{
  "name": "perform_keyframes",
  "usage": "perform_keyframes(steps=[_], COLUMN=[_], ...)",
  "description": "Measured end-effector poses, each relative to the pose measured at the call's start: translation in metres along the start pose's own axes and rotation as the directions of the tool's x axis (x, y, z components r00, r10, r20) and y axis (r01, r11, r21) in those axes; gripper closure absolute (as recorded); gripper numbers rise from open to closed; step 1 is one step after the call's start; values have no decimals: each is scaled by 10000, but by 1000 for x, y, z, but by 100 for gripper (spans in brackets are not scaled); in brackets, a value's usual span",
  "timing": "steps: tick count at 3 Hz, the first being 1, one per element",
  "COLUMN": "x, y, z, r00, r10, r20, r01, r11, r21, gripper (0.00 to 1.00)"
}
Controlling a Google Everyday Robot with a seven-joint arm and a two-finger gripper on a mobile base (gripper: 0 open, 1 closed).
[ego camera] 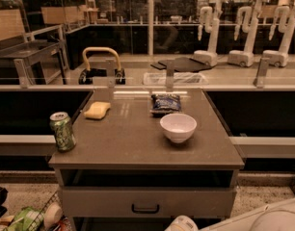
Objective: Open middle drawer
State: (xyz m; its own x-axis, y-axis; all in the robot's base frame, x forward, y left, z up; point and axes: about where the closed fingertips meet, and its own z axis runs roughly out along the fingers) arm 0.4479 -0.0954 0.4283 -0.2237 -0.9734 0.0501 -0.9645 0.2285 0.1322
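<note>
Four things sat on the grey counter unit [138, 148]: a green soda can [62, 131] upright near its front left corner, a yellow sponge [97, 110] further back on its left side, a dark snack bag [166, 103] lying flat near its rear edge, and a white bowl [178, 127] right of its centre. Under the counter unit's top ran a dark open slot [147, 178]. Just beneath that was the top drawer [104, 203], a flat grey front as broad as the counter unit. Its small dark curved handle [145, 209] sat at the centre, and the drawer looked shut.

The gripper [181, 224] showed only as a white rounded part at the picture's bottom edge, in front of the counter unit. It was just below and right of the handle and not touching it. Whether it was open or closed, or held anything, could not be told. The white robot arm [268, 218] filled the lower right corner, off the counter unit's front right.
</note>
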Motion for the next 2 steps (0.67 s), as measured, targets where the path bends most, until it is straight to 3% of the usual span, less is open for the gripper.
perform_keyframes(steps=[2], x=[0], y=[0], z=[-6], r00=[10000], r10=[0], r20=[-1], r01=[0], r11=[10000], r21=[-2], gripper=[93])
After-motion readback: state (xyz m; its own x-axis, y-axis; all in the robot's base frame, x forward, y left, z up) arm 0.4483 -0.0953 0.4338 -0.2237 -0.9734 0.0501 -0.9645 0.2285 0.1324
